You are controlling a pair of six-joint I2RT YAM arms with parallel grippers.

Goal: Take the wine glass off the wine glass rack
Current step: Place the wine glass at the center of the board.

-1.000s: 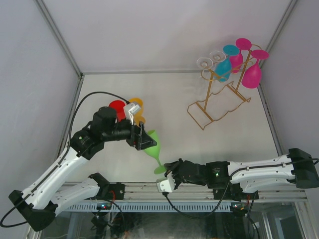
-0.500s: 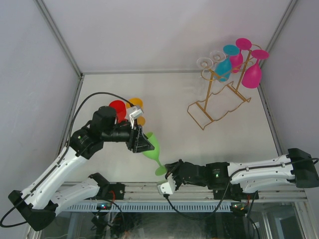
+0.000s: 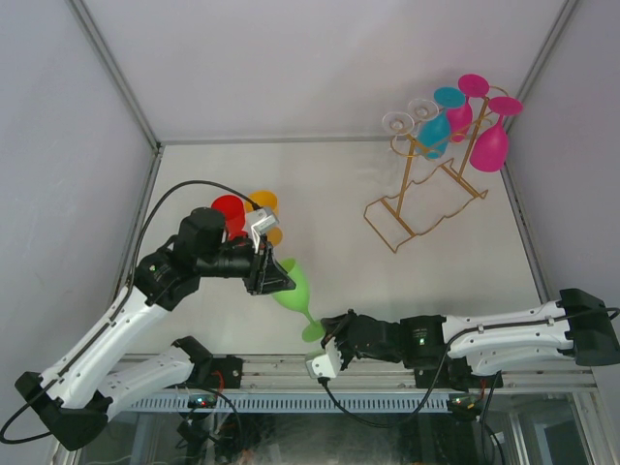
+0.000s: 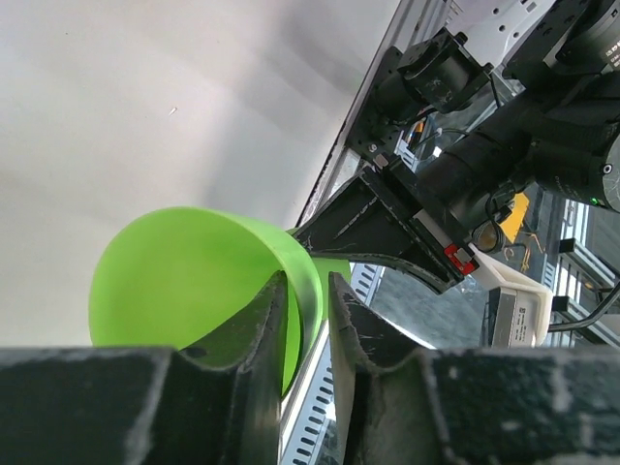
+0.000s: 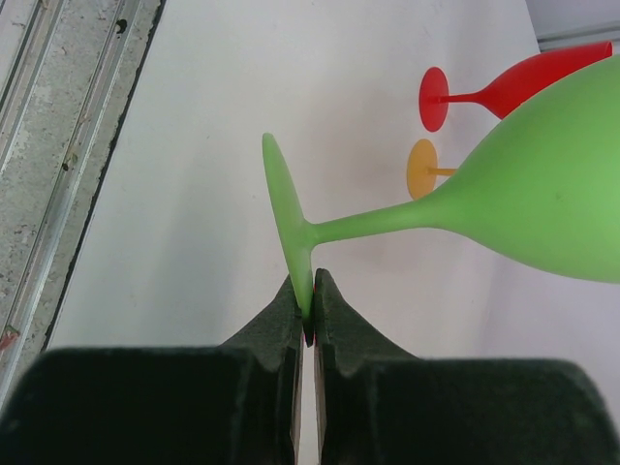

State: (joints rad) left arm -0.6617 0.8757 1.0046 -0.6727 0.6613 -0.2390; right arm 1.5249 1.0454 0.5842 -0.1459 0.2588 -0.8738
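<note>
On the surface (image 3: 320, 184), the gold wine glass rack (image 3: 423, 194) with its hanging glasses (image 3: 490, 145) stands well beyond the right end effector (image 3: 327, 334), unmoved. Between the arms, the green wine glass (image 3: 294, 288) is off the rack, its foot rim clamped edge-on in the right end effector's closed fingers, as before. The left end effector (image 3: 276, 276), wide a second ago, has drawn in on the bowl's wall, one finger inside and one outside.

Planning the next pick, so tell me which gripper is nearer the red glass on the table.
Left. The left gripper sits at the green glass's rim, just beside the red glass; the right gripper pinches that glass's foot, farther toward the near edge.
</note>
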